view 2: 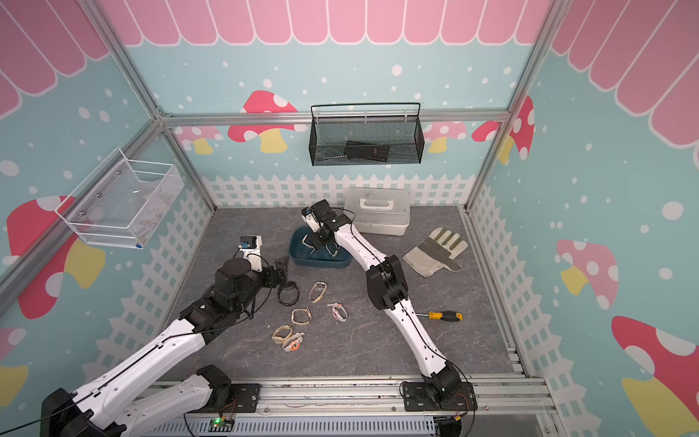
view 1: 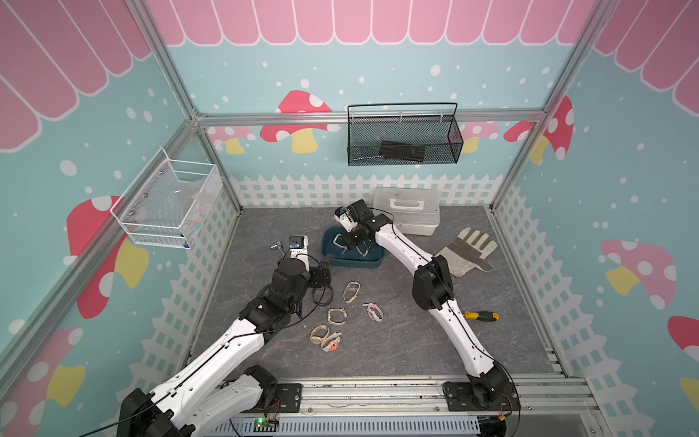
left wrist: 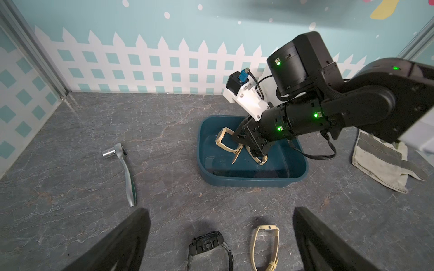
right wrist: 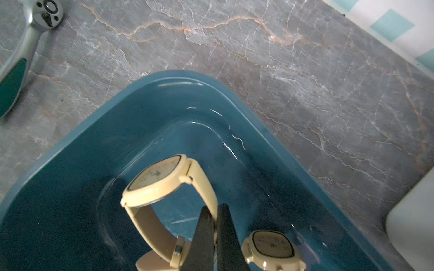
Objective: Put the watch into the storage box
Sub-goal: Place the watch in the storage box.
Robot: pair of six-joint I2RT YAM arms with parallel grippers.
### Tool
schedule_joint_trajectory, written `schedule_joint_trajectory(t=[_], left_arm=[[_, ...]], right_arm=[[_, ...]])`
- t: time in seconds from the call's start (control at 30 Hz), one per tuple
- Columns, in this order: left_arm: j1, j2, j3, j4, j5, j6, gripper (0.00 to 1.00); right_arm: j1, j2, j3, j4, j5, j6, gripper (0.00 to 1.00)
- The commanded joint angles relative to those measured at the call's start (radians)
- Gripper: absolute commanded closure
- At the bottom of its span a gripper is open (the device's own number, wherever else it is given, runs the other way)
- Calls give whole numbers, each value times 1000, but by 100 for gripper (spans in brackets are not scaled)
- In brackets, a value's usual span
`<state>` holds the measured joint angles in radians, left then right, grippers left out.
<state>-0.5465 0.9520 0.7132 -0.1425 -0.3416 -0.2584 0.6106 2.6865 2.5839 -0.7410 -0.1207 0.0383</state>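
A robot lab cell (aluminium frame (view 1: 246,120), cartoon mushroom backdrop panels (view 1: 299,100)).

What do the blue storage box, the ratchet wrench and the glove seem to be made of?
Storage box: glossy teal plastic, with curved highlights on its moulded rim.
Ratchet wrench: satin metal with a silvery sheen and a dark green grip inlay.
Glove: probably canvas or leather, matte and creased, with grey patches.

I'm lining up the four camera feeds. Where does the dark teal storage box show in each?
In a top view: storage box mid-table, under the right arm's wrist.
In a top view: box likewise mid-table, under that wrist.
Left wrist view: box right of centre, whole.
Right wrist view: box fills the lower part.
Shared landmark: cream watch inside it, pinched by the right gripper.
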Motion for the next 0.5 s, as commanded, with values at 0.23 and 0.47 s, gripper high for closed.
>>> schedule_joint_trajectory(t=[0.23, 0.47], left_arm=[[-9, -26, -15, -23, -23, -1, 3], [-10, -25, -15, -25, -27, 1, 2]], right_arm=[[9, 51, 29, -9, 29, -23, 100], [9, 56, 28, -17, 30, -30, 96]])
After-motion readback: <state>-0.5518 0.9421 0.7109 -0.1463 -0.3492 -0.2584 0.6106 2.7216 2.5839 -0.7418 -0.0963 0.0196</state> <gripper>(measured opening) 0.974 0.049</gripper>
